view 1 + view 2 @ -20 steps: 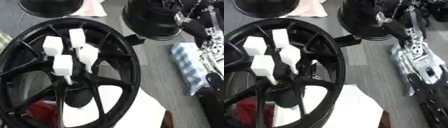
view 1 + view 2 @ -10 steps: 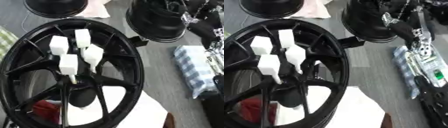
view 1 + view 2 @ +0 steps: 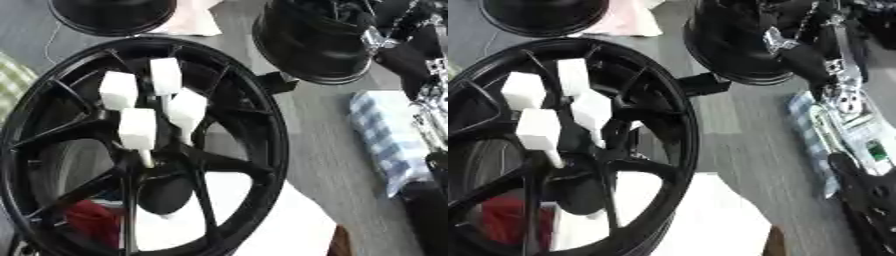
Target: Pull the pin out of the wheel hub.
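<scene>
A large black spoked wheel hub lies flat on the grey table and fills the left of both views. Several white pins with blocky heads stand close together near its centre; the nearest one rises on a thin white stem, and another stands just right of it. My right arm comes along the right edge, black with silver joints. Its hand hangs over the table beside a second rim, well right of the pins and apart from them. My left hand shows in no view.
A second black rim stands at the back right and a third at the back left. A blue-and-white checked pack lies at the right. White paper and something red show under the wheel.
The whole picture has shifted a little, so the camera has moved. The pins stand as before in the hub, and my right arm keeps its place at the right.
</scene>
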Controlling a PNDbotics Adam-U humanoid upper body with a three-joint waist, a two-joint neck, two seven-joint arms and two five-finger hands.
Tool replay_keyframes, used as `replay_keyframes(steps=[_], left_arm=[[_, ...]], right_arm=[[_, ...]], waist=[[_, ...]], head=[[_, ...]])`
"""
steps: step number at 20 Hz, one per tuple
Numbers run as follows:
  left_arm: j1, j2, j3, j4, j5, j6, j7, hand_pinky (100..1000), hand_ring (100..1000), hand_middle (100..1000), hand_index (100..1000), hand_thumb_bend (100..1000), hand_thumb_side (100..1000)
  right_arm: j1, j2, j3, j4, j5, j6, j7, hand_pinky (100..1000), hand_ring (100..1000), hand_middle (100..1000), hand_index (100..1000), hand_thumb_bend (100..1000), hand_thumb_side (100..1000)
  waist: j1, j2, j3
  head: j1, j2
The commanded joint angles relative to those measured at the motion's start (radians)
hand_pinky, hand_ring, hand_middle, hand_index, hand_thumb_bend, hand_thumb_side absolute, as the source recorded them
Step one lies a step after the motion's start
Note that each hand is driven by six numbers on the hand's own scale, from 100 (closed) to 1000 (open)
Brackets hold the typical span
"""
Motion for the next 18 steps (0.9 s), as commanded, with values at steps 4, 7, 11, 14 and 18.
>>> replay_keyframes(steps=[4, 7, 11, 14, 18], left_arm=[[-0.113, -0.059, 0.009, -0.008, 0.091, 0.068, -0.207, 866, 811, 761, 883, 214, 735], [-0.159, -0.1, -0.012, 0.007, 0.103, 0.089, -0.243, 866, 809, 759, 882, 213, 732], [-0.201, -0.148, -0.049, 0.04, 0.096, 0.091, -0.249, 865, 807, 756, 880, 209, 736], [-0.221, -0.177, -0.072, 0.063, 0.083, 0.082, -0.25, 865, 808, 757, 880, 210, 736], [-0.26, -0.221, -0.094, 0.099, 0.075, 0.076, -0.25, 865, 806, 755, 880, 203, 734]], right_arm=[[-0.004, -0.024, -0.006, -0.005, -0.008, -0.004, 0.003, 647, 586, 478, 611, 333, 131], [-0.006, -0.022, -0.004, -0.004, -0.009, -0.004, 0.004, 647, 586, 478, 611, 333, 132], [-0.009, -0.02, -0.003, -0.005, -0.01, -0.004, 0.007, 648, 586, 478, 611, 336, 131], [-0.015, -0.019, 0.0, -0.006, -0.011, -0.003, 0.009, 648, 587, 478, 611, 338, 131], [-0.021, -0.016, 0.002, -0.007, -0.012, -0.003, 0.012, 648, 587, 478, 611, 339, 131]], waist=[[0.008, -0.028, 0.001], [0.009, -0.028, -0.002], [0.013, -0.027, -0.012], [0.015, -0.026, -0.022], [0.017, -0.024, -0.034]], head=[[-0.004, 0.004], [0.0, 0.002], [0.008, -0.002], [0.016, -0.004], [0.03, -0.004]])
